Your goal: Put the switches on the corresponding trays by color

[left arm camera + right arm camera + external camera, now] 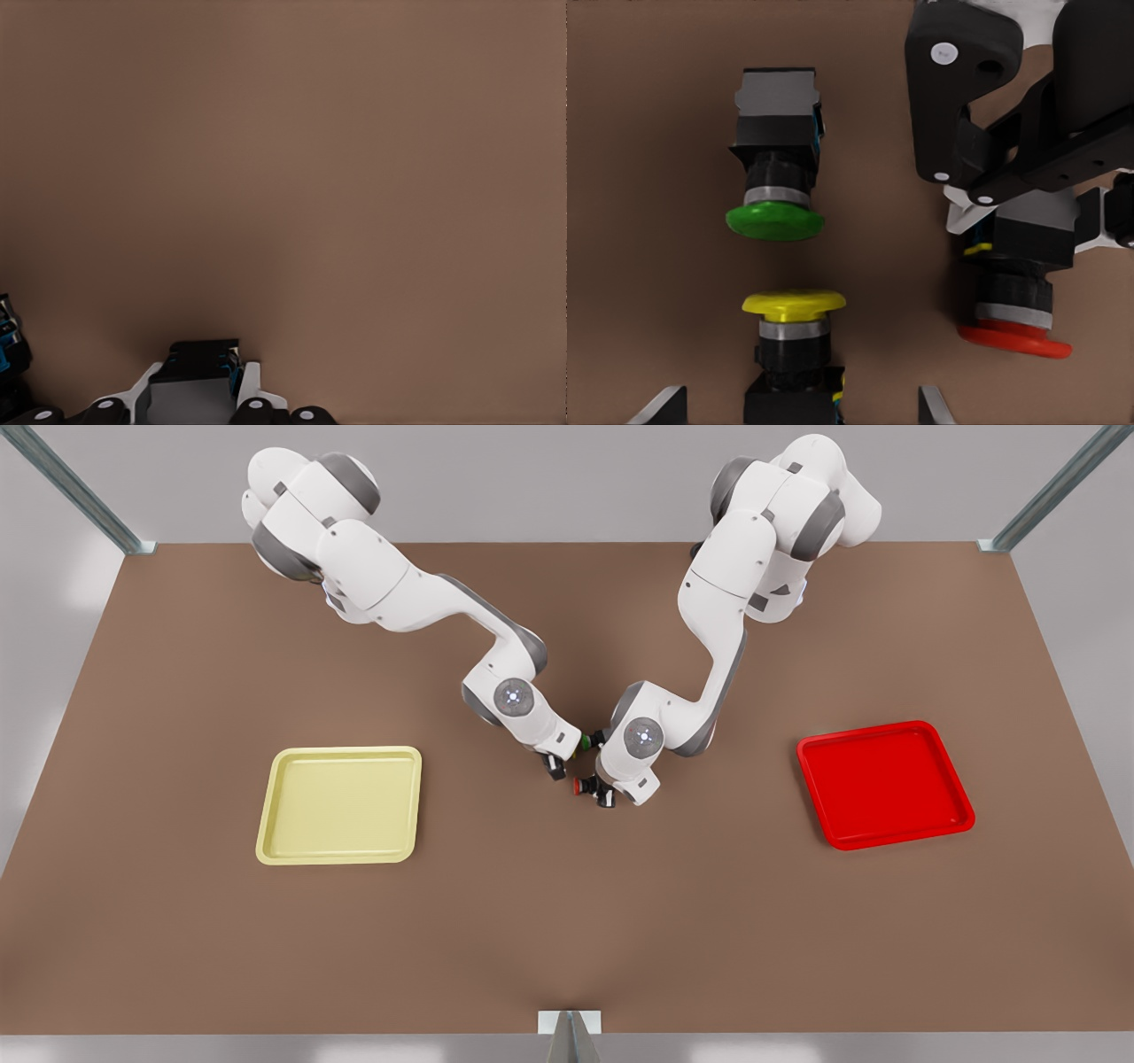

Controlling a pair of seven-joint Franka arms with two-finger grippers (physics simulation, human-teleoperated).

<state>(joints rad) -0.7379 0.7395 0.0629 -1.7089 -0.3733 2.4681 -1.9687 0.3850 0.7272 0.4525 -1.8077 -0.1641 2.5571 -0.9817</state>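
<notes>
Table (567, 921), brown.
- Yellow tray (341, 806): toward the front view's left edge.
- Red tray (886, 784): toward the right edge.
- Red switch (1014, 292): tabletop centre, pinched by left gripper (197, 394).
- Yellow switch (794, 323): centre, between spread fingers of right gripper (555, 766).
- Green switch (775, 190): cap facing the yellow switch.
</notes>
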